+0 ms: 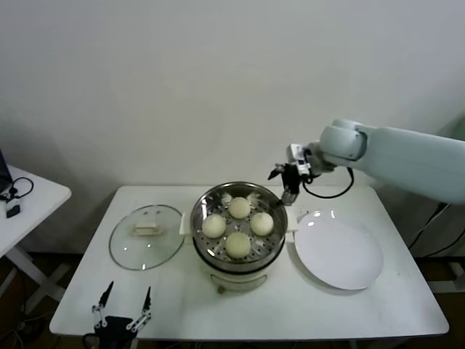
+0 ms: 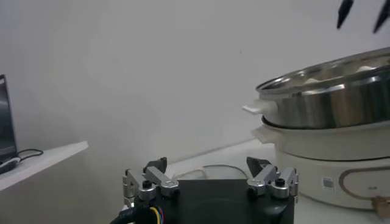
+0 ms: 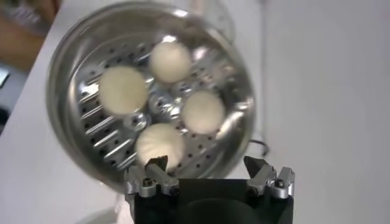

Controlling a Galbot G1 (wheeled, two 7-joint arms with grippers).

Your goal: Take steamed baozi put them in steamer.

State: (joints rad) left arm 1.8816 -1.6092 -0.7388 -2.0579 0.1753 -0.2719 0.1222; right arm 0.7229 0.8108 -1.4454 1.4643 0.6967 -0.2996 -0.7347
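The steamer [image 1: 205, 256], a shiny steel pot on a cream base, stands mid-table. Several cream-white baozi lie on its perforated floor, among them one at the back [image 1: 239, 207], one on the left [image 1: 213, 226] and one at the front [image 1: 237, 244]. My right gripper [image 1: 285, 182] is open and empty, just above the pot's back right rim. In the right wrist view the baozi [image 3: 159, 141] sit in the steamer [image 3: 61, 73] below the open right gripper [image 3: 207, 164]. My left gripper [image 1: 123, 309] is open and empty, parked at the table's front left; it also shows in its wrist view [image 2: 207, 167], facing the wall.
A flat round glass lid [image 1: 147, 236] lies left of the steamer. A bare white plate [image 1: 338, 253] lies to its right. A small white side table [image 1: 29, 196] with cables stands at the far left. A wall is close behind the table.
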